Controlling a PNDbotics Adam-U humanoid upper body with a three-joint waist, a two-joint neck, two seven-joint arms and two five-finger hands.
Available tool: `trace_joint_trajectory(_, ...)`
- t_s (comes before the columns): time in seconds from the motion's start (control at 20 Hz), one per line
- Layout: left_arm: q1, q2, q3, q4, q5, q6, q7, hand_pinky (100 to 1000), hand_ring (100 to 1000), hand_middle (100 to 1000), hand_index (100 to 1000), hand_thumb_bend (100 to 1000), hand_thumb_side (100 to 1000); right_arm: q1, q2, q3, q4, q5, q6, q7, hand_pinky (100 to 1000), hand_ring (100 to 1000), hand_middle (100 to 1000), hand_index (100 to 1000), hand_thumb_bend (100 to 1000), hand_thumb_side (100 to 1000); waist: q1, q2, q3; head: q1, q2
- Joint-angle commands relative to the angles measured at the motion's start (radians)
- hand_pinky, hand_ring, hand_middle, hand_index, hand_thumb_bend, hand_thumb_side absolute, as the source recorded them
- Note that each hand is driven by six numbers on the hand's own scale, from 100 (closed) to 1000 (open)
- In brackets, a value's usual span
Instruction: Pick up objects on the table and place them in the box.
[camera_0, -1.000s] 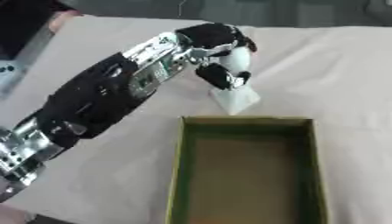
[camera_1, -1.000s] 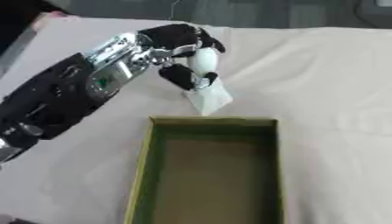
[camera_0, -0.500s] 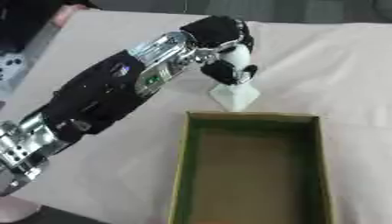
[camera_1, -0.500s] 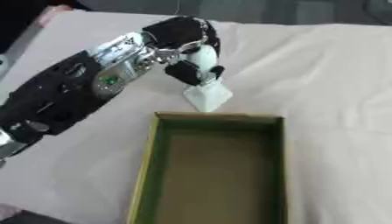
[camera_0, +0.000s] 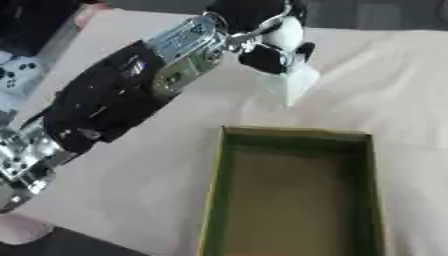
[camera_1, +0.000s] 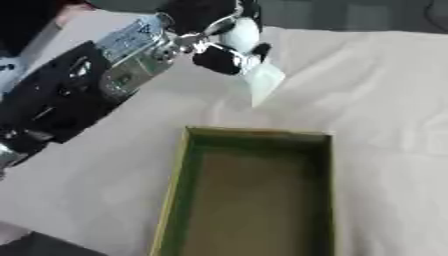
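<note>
My left hand (camera_0: 267, 42) reaches in from the left over the far part of the table, its fingers curled round a pale whitish object (camera_0: 289, 83) that hangs below it. The object dangles just beyond the far rim of the green open box (camera_0: 229, 150), above the cloth. The box (camera_1: 179, 165) lies lengthwise toward me and I see nothing inside it. My right hand shows in neither view.
A cream tablecloth (camera_0: 385, 75) covers the table, wrinkled at the right. A grey device (camera_0: 17, 75) sits at the left edge. Dark shapes lie along the far edge.
The whole picture has shifted, so the camera moved. My left hand still holds the pale object, which now hangs a little higher and freer beyond the box's far rim.
</note>
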Motion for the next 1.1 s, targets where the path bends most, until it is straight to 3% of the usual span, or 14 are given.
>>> trace_joint_trajectory(0.05,-0.031,0.038,0.03,-0.077,0.111,0.042,0.07,100,100,100,139,100,672,-0.006,-0.018,-0.003,-0.013,0.007,-0.002,-0.009,469,369,305,377,100,926,-0.001,-0.025,0.006,0.005,0.0)
trace_joint_trajectory(0.25,-0.037,0.061,0.039,-0.173,0.325,0.15,0.09,100,100,100,144,100,672,0.0,-0.023,-0.006,-0.013,0.012,-0.003,-0.018,469,369,305,377,100,926,0.0,-0.033,0.014,-0.013,0.0)
trace_joint_trajectory(0.45,-0.043,0.094,0.037,-0.255,0.568,0.307,-0.014,100,100,100,147,100,672,0.005,-0.03,-0.005,-0.013,0.018,-0.003,-0.019,469,369,305,377,100,927,0.0,-0.039,0.02,-0.034,0.0)
trace_joint_trajectory(0.6,-0.049,0.102,0.02,-0.262,0.693,0.36,-0.12,100,100,100,148,100,672,0.007,-0.032,-0.006,-0.013,0.021,-0.003,-0.021,469,369,305,377,100,928,0.0,-0.041,0.023,-0.038,0.0)
trace_joint_trajectory(0.85,-0.052,0.117,-0.027,-0.263,0.776,0.314,-0.229,100,100,100,148,100,672,0.007,-0.033,-0.008,-0.013,0.024,-0.002,-0.023,469,369,305,377,100,928,0.001,-0.041,0.024,-0.042,0.0)
trace_joint_trajectory(1.1,-0.018,0.137,-0.099,-0.263,0.759,0.189,-0.286,100,100,100,146,100,664,0.006,-0.033,-0.009,-0.013,0.027,0.0,-0.027,469,369,305,377,100,928,0.004,-0.042,0.023,-0.044,0.0)
